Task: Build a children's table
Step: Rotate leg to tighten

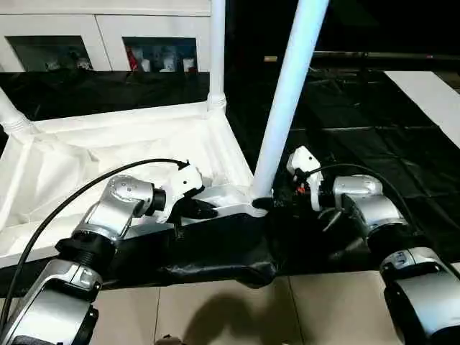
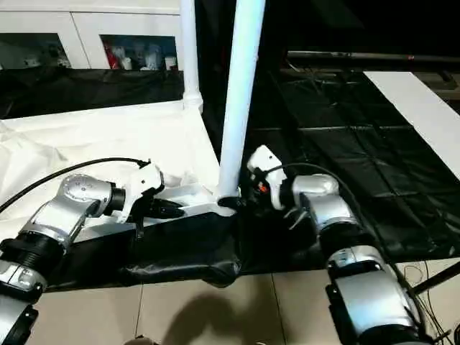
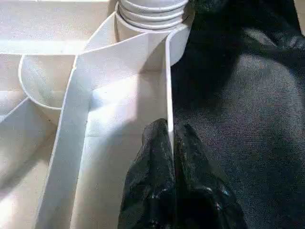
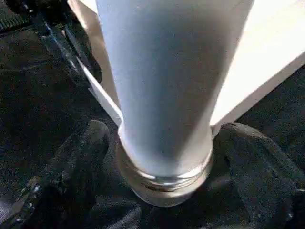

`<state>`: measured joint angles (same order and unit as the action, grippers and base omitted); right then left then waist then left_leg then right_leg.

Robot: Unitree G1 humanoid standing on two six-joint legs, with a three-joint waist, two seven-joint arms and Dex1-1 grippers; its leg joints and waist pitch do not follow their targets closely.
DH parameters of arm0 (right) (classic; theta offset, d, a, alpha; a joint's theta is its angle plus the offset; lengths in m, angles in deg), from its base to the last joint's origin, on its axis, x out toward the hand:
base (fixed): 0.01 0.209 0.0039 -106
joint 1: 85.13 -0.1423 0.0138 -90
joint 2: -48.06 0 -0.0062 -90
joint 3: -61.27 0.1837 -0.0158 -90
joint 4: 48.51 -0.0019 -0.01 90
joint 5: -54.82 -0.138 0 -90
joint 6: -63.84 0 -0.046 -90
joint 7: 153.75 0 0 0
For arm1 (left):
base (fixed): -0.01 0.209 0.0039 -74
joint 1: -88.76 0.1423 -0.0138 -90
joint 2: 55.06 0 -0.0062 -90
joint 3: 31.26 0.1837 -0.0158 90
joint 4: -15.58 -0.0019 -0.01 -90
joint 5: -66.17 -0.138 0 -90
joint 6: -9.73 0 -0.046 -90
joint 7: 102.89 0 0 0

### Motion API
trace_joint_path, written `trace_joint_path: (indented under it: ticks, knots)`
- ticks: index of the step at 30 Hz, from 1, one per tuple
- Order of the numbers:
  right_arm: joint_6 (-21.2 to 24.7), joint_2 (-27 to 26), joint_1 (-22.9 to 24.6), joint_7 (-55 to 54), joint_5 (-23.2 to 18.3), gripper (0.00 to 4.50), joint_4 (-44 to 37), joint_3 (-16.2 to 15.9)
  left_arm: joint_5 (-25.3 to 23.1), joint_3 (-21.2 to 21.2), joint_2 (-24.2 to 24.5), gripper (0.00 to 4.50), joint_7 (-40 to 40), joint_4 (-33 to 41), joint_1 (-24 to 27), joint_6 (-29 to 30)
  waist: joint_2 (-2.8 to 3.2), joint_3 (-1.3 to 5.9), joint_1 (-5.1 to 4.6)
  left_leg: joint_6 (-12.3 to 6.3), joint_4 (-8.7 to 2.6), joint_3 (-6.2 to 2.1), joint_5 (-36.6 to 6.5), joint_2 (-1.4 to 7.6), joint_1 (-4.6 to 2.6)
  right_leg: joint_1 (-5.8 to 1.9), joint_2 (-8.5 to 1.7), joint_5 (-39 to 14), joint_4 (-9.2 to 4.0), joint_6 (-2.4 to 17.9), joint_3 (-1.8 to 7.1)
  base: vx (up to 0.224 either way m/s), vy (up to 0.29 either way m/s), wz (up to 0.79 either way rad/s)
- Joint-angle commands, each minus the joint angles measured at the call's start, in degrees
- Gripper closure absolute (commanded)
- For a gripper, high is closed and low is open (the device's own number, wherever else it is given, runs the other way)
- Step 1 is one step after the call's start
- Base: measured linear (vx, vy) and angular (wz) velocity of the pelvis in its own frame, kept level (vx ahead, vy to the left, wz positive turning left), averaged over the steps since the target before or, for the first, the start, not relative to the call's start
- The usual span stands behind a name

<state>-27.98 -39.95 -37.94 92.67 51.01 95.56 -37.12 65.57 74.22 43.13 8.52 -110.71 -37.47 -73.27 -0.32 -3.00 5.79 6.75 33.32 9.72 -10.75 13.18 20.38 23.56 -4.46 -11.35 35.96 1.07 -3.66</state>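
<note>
Left wrist view shows the left end effector (image 3: 171, 143) pinching the tabletop (image 1: 108, 154) rim; right wrist view shows the right end effector (image 4: 162, 157) open around the leg (image 4: 167, 86) base — at the near corner socket (image 1: 251, 205).

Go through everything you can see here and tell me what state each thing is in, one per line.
tabletop: upside down, ribbed underside up
near leg: standing in the near corner socket
far leg: upright in its socket
left gripper: pinching the tabletop's rim
right gripper: fingers either side of the near leg's base
cabinet: doors shut
</note>
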Motion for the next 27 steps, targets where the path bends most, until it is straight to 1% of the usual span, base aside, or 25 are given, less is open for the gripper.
trace_joint_path:
  ticks: [1, 2, 3, 6, 7, 8, 9, 10, 12, 13, 14, 15, 16, 18, 19, 21, 23, 24, 25, 26, 27]
  knots:
    - [0.6, -0.02, 0.0, 0.09, -0.07, 0.55, -0.75, 0.72, 0.85, 0.92, -0.93, 4.5, -2.55, 0.48, -0.18, -0.71, 0.52, 4.17, -0.05, -3.57, -3.11, 0.8, -7.09, -0.1, -0.06, -3.86, -2.67, 0.96, -3.25, 16.3, 2.13, 0.0, 0.0, 0.0]
    - [1.23, -0.07, 0.25, 1.12, -0.37, 0.55, -1.29, 0.85, 0.95, 0.93, -0.9, 4.5, -2.94, 0.84, -0.2, -0.47, 0.53, 4.21, 0.01, -3.76, -3.05, 0.8, -6.55, -0.13, -0.01, -3.9, -2.64, 1.81, -3.15, 16.48, 2.13, 0.0, 0.0, 0.0]
    - [1.34, -0.12, 0.45, 1.61, -0.48, 0.82, -1.6, 0.74, 1.16, 0.92, -0.82, 4.5, -3.12, 0.96, -0.3, -0.31, 0.57, 4.25, 0.07, -3.97, -3.0, 0.78, -6.01, -0.12, 0.0, -3.89, -2.61, 2.72, -3.03, 16.65, 2.1, 0.0, 0.0, 0.0]
    - [1.44, -0.4, 0.86, 2.2, -1.22, 0.93, -2.15, 0.95, 1.43, 1.0, -0.6, 4.5, -3.42, 1.27, -0.35, -0.1, 0.42, 4.26, 0.17, -4.34, -2.97, 0.77, -5.76, -0.14, 0.05, -3.95, -2.61, 3.45, -2.97, 16.77, 2.05, 0.0, 0.0, 0.0]
    - [1.65, -0.55, 0.98, 2.47, -1.53, 1.02, -2.31, 1.08, 1.35, 0.97, -0.55, 4.5, -3.46, 1.14, -0.31, -0.26, 0.39, 4.22, 0.2, -4.44, -3.0, 0.76, -5.81, -0.11, 0.05, -3.91, -2.62, 3.18, -2.99, 16.6, 2.05, 0.0, 0.0, 0.0]
    - [1.83, -0.73, 1.13, 2.63, -1.62, 1.27, -2.43, 1.03, 1.29, 0.93, -0.48, 4.5, -3.51, 0.98, -0.22, -0.44, 0.11, 4.23, 0.16, -4.5, -3.01, 0.81, -5.83, -0.1, 0.05, -3.93, -2.64, 2.91, -3.0, 16.54, 2.06, 0.0, 0.0, 0.0]
    - [1.99, -0.87, 1.23, 2.68, -1.5, 1.34, -2.48, 0.8, 1.24, 0.91, -0.37, 4.5, -3.57, 0.89, -0.13, -0.57, 0.29, 4.15, 0.22, -4.32, -3.07, 0.8, -6.38, -0.05, -0.04, -3.79, -2.72, 1.21, -3.13, 16.43, 2.06, 0.0, 0.0, 0.0]
    - [2.31, -0.95, 1.38, 3.09, -1.24, 1.34, -2.52, 0.04, 1.16, 0.86, -0.18, 4.5, -3.61, 0.9, 0.04, -0.69, -0.1, 4.15, 0.18, -4.32, -3.07, 0.86, -6.27, -0.05, -0.03, -3.84, -2.69, 0.94, -3.17, 16.28, 2.08, 0.0, 0.0, 0.0]
    - [2.14, -1.05, 1.36, 3.09, -0.93, 1.47, -2.16, -0.31, 1.16, 0.7, -0.17, 4.5, -3.45, 0.75, 0.22, -0.84, 0.01, 4.1, 0.31, -4.29, -3.07, 0.83, -5.95, 0.01, -0.01, -3.75, -2.78, 0.42, -3.1, 16.11, 2.11, 0.0, 0.0, 0.0]
    - [2.04, -1.08, 1.31, 2.97, -0.77, 1.6, -1.96, -0.35, 1.07, 0.63, -0.17, 4.5, -3.2, 0.7, 0.33, -0.94, -0.11, 4.1, 0.38, -4.24, -3.06, 0.87, -5.99, 0.03, -0.06, -3.69, -2.78, -0.04, -3.1, 15.92, 2.13, 0.0, 0.0, 0.0]
    - [1.98, -1.11, 1.1, 2.87, -0.59, 1.7, -1.63, -0.34, 1.08, 0.51, -0.11, 4.5, -3.09, 0.87, 0.58, -0.9, -0.79, 4.05, 0.35, -4.34, -3.08, 0.94, -5.79, 0.02, 0.04, -3.76, -2.76, -0.36, -3.15, 15.62, 2.13, 0.0, 0.0, 0.0]
    - [2.07, -1.1, 0.97, 2.94, -0.55, 1.75, -1.57, -0.29, 1.13, 0.42, -0.08, 4.5, -3.08, 1.07, 0.71, -0.8, -0.6, 4.06, 0.46, -4.3, -3.06, 0.87, -5.61, 0.0, 0.08, -3.8, -2.85, -0.64, -3.05, 15.51, 2.16, 0.0, 0.0, 0.0]
    - [2.07, -1.1, 0.97, 2.94, -0.55, 1.81, -1.57, -0.29, 1.13, 0.42, -0.08, 4.5, -3.08, 1.07, 0.71, -0.8, -0.54, 4.02, 0.51, -4.33, -3.08, 0.87, -5.45, 0.02, 0.08, -3.74, -2.9, -1.25, -3.1, 15.14, 2.16, 0.0, 0.0, 0.0]
    - [2.19, -1.02, 0.72, 3.3, -0.38, 1.93, -1.45, -0.36, 1.22, 0.28, 0.0, 4.5, -3.05, 1.42, 0.86, -0.53, -0.6, 4.02, 0.52, -4.27, -3.08, 0.9, -5.54, 0.01, 0.05, -3.69, -2.91, -1.89, -3.16, 14.84, 2.17, 0.0, 0.0, 0.0]
    - [1.96, -0.96, 0.61, 3.19, 0.0, 1.96, -1.08, -0.47, 1.21, 0.29, 0.13, 4.5, -2.92, 1.74, 1.18, -0.42, -0.43, 4.01, 0.55, -4.28, -3.06, 0.87, -5.34, -0.01, 0.11, -3.7, -2.91, -1.72, -3.13, 14.76, 2.18, 0.0, 0.0, 0.0]
    - [1.85, -1.03, 0.65, 2.76, 0.23, 1.98, -0.85, -0.42, 1.19, 0.28, 0.17, 4.5, -2.88, 2.05, 1.51, -0.22, -0.33, 4.07, 0.57, -4.32, -3.01, 0.86, -4.96, -0.04, 0.12, -3.71, -2.86, -0.96, -3.04, 14.8, 2.15, 0.0, 0.0, 0.0]
    - [1.85, -1.06, 0.71, 2.61, 0.26, 1.99, -0.87, -0.4, 1.21, 0.28, 0.16, 4.5, -2.89, 2.16, 1.59, -0.14, -0.36, 4.12, 0.58, -4.37, -2.99, 0.86, -4.69, -0.01, 0.12, -3.72, -2.87, -0.3, -2.99, 14.95, 2.13, 0.0, 0.0, 0.0]
    - [1.9, -1.2, 0.88, 1.93, 0.21, 2.0, -0.83, -0.19, 1.15, 0.3, 0.04, 4.5, -2.75, 2.3, 1.68, 0.12, -0.58, 4.1, 0.59, -4.44, -2.99, 0.89, -4.63, -0.06, 0.15, -3.74, -2.83, -0.2, -3.0, 14.94, 2.12, 0.0, 0.0, 0.0]
    - [2.03, -1.41, 1.06, 0.78, 0.22, 2.0, -0.56, 0.1, 0.99, 0.4, -0.17, 4.5, -2.42, 2.33, 1.71, 0.35, -0.94, 4.09, 0.63, -4.62, -3.0, 0.9, -4.46, -0.07, 0.19, -3.78, -2.83, -0.2, -2.98, 14.91, 2.1, 0.0, 0.0, 0.0]
    - [2.08, -1.79, 1.23, -1.33, 0.37, 2.0, 0.08, 0.52, 0.76, 0.38, -0.63, 4.5, -1.52, 2.12, 1.65, 0.82, -0.92, 4.06, 0.72, -4.57, -3.03, 0.88, -4.39, -0.04, 0.17, -3.75, -2.92, -0.5, -2.94, 14.86, 2.12, 0.0, 0.0, 0.0]
    - [2.12, -2.41, 1.29, -4.23, 0.46, 2.0, 1.16, 1.18, 0.51, 0.14, -1.42, 4.5, 0.13, 1.46, 1.34, 1.56, -0.68, 3.93, 0.73, -4.38, -3.12, 0.85, -4.88, -0.02, 0.16, -3.61, -2.96, -1.97, -3.13, 14.6, 2.09, 0.0, 0.0, 0.0]
